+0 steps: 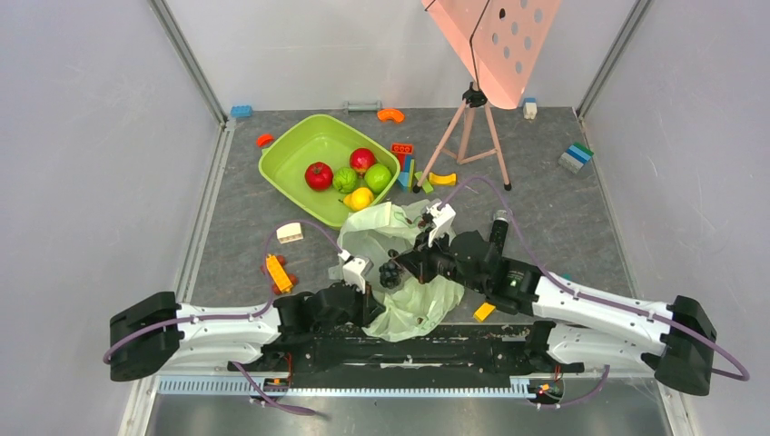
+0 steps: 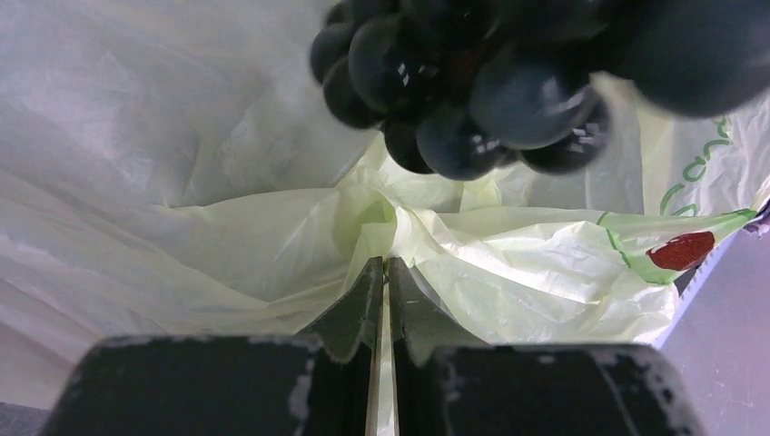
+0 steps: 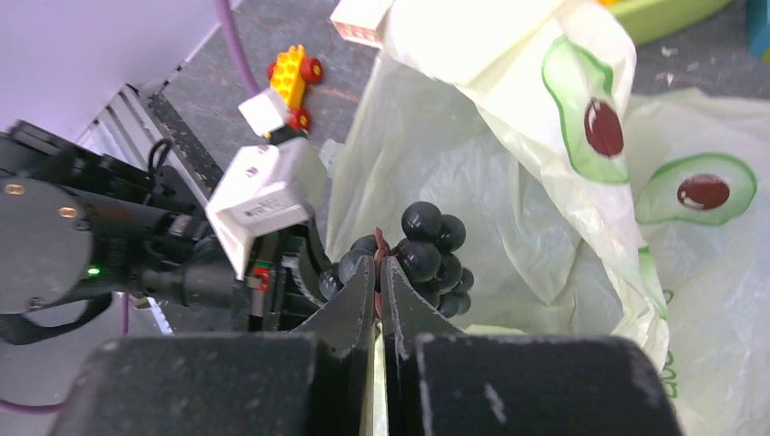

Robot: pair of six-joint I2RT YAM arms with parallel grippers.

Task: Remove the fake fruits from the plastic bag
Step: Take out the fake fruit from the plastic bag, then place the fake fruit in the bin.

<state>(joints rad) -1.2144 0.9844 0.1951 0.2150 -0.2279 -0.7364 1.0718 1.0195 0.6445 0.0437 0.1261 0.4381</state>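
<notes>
Clamped shut on grape bunch (image 3: pixel 427 247) stem at right tool (image 3: pixel 379 265), bunch just beyond tips, over open bag (image 3: pixel 490 154); clear only from right wrist. Pinched on bag film at left tool (image 2: pixel 382 270); left wrist only.

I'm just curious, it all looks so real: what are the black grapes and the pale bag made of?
The black grape bunch looks like moulded plastic or rubber, smooth and glossy: each ball carries a sharp bright highlight. The plastic bag seems thin translucent film with a soft sheen: it is creased and crumpled.
</notes>
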